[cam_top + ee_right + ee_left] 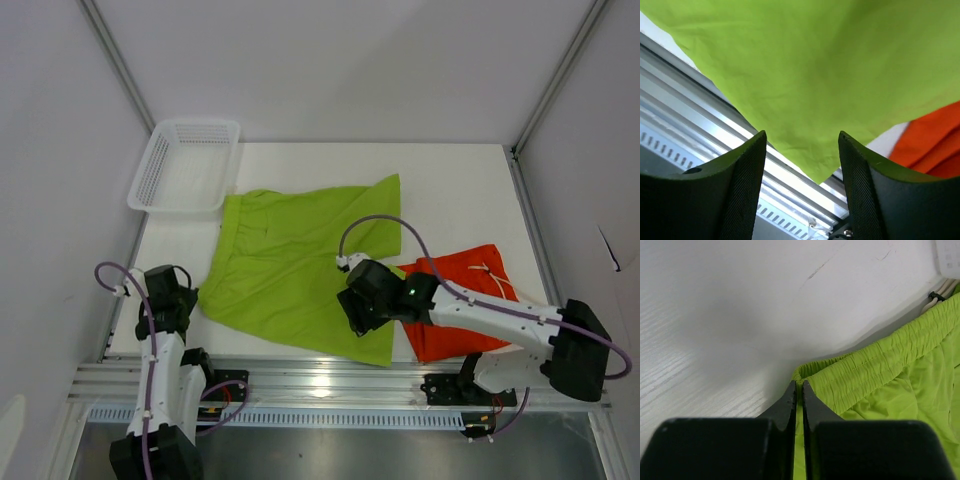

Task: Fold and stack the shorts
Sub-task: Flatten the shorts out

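Observation:
The lime green shorts (295, 265) lie spread flat across the middle of the table. The orange shorts (462, 310) lie at the right front, their white drawstring showing, partly under my right arm. My left gripper (190, 298) is shut on the green shorts' waistband corner (799, 377) at their left edge; fabric shows between the fingers (790, 402). My right gripper (352, 312) is open above the green shorts' near right corner (822, 170), which overhangs the table's front rail. Orange fabric (935, 140) shows at the right of the right wrist view.
A white mesh basket (187, 165) stands at the back left, touching the green shorts' far corner. The aluminium rail (320, 380) runs along the front edge. White walls enclose the table on three sides.

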You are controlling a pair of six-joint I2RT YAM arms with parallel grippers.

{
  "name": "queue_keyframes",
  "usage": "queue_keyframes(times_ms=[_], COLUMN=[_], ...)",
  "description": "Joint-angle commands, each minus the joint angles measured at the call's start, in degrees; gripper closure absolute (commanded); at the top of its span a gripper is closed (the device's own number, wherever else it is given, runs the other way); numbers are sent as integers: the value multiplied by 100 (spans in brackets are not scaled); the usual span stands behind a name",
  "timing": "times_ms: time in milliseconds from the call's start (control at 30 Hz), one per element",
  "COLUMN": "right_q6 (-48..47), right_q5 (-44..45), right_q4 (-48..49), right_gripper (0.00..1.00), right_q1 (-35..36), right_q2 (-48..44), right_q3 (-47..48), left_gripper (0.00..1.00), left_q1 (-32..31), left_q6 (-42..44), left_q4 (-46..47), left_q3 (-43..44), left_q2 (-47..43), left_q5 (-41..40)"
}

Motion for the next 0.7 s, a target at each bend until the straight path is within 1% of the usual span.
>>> queue_keyframes(times_ms=[0, 67, 200, 400, 533, 633, 667], right_q6=[211, 194, 150, 97, 132, 185, 228], right_q5=[406, 546, 687, 906, 1214, 1486, 1565], right_q4=[307, 430, 458, 519, 510, 431, 379], right_gripper=[38, 38, 38, 38, 39, 42, 46], right_q1=[456, 737, 1133, 1765, 1960, 2030, 2048], right_q2=[559, 902, 1255, 1265, 1466, 1668, 1817], right_q3=[22, 13, 48, -39, -136, -136, -128], left_gripper=[94, 93, 93, 94, 95, 95, 95], left_q1=[71, 71, 62, 62, 62, 71, 62], left_q6=[6, -29, -56, -161, -214, -249, -258], left_q4=[-103, -112, -165, -490, -578, -631, -666], left_q3=[303, 338, 425, 724, 821, 857, 883], left_q2=[27, 88, 255, 527, 563, 510, 467], left_q5=[-45, -27, 61, -18, 8, 17, 17])
